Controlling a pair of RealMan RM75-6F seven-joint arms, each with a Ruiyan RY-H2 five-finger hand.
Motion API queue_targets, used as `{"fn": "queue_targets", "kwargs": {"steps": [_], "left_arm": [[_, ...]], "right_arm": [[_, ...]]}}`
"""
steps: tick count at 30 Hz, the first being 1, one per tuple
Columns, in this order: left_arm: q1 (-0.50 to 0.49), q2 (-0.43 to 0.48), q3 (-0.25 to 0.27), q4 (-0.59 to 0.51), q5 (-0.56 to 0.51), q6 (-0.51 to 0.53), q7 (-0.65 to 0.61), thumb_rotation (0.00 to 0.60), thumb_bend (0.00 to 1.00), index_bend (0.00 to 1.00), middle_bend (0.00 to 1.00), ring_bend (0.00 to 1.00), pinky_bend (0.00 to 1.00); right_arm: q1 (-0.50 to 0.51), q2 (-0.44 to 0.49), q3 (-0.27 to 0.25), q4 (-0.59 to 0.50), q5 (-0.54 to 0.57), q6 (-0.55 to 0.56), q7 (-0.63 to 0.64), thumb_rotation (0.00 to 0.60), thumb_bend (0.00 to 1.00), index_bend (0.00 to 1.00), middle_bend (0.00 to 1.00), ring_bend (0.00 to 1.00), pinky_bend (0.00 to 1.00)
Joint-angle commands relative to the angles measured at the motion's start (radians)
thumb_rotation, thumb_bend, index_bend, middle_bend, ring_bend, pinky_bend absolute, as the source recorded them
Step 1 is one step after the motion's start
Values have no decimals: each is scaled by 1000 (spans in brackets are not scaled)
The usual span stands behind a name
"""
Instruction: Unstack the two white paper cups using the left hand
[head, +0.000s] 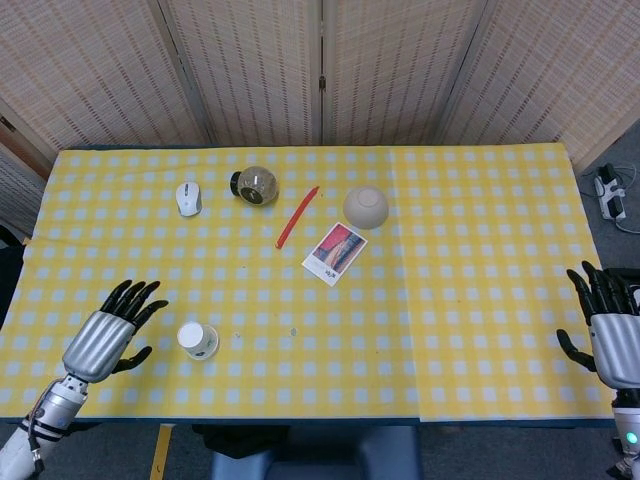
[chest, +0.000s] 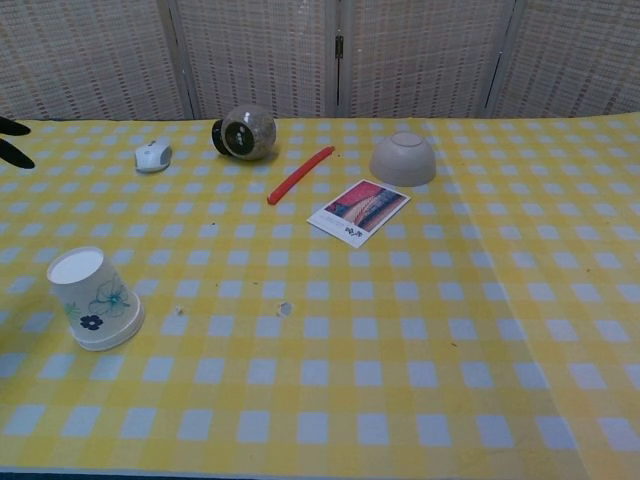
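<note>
The stacked white paper cups (head: 198, 341) (chest: 94, 299) stand upside down near the table's front left, showing a blue flower print in the chest view. My left hand (head: 108, 331) hovers just left of them with its fingers spread and nothing in it; only its dark fingertips (chest: 12, 140) show at the chest view's left edge. My right hand (head: 613, 330) sits open past the table's right edge, far from the cups.
On the yellow checked tablecloth (head: 470, 260) lie a white mouse (head: 188, 197), a tipped glass jar (head: 254, 185), a red stick (head: 297, 216), an upturned bowl (head: 365, 206) and a printed card (head: 335, 252). A power strip (head: 611, 193) lies on the floor at right.
</note>
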Motion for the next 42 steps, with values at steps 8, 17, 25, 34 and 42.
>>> {"fn": "queue_targets", "kwargs": {"steps": [8, 17, 25, 34, 42], "left_arm": [[-138, -13, 8, -40, -19, -211, 68, 600, 369, 231, 71, 73, 33], [-168, -33, 11, -42, -65, -255, 96, 600, 370, 235, 71, 73, 35], [-183, -35, 17, -41, -111, -281, 108, 600, 372, 252, 76, 73, 35], [-193, -22, 24, -50, -143, -295, 88, 600, 412, 284, 89, 74, 36], [-207, -17, 30, -54, -163, -313, 78, 600, 439, 286, 99, 77, 36]], "right_arm": [[8, 4, 0, 2, 3, -16, 6, 600, 366, 0, 0, 3, 0], [8, 1, -2, 16, 6, -23, 24, 600, 366, 0, 0, 0, 0], [12, -5, -2, 28, 7, -30, 38, 600, 366, 0, 0, 0, 0], [14, 0, 2, 34, 23, -40, 46, 600, 366, 0, 0, 0, 0], [14, 1, 3, 34, 26, -41, 48, 600, 367, 0, 0, 0, 0]]}}
